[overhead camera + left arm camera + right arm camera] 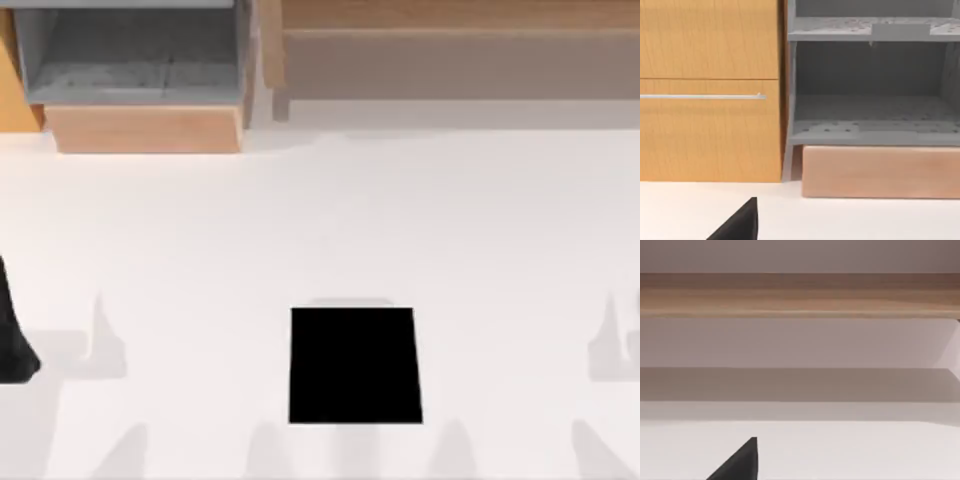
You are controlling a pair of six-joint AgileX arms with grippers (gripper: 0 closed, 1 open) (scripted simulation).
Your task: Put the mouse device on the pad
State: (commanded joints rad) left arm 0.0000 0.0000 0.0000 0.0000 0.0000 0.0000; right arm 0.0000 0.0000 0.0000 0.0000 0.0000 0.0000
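Note:
The pad [354, 366] is a flat black near-square lying on the white table, near the front edge and about the middle. The mouse device is out of view. My left arm [12, 335] appears as a dark shape at the table's far left edge, well left of the pad. A black corner of my left gripper [742, 225] pokes into the left wrist view, low over the white table and facing the cabinets. A like black corner of my right gripper [742, 465] sits low in the right wrist view, facing a long wooden ledge.
A grey open shelf unit [130, 60] stands at the back left on a pale wood base [145, 128], beside an orange wooden cabinet [705, 125] with a rail handle. A long wooden ledge [450, 15] runs along the back right. White table surface [330, 220] spreads between them and the pad.

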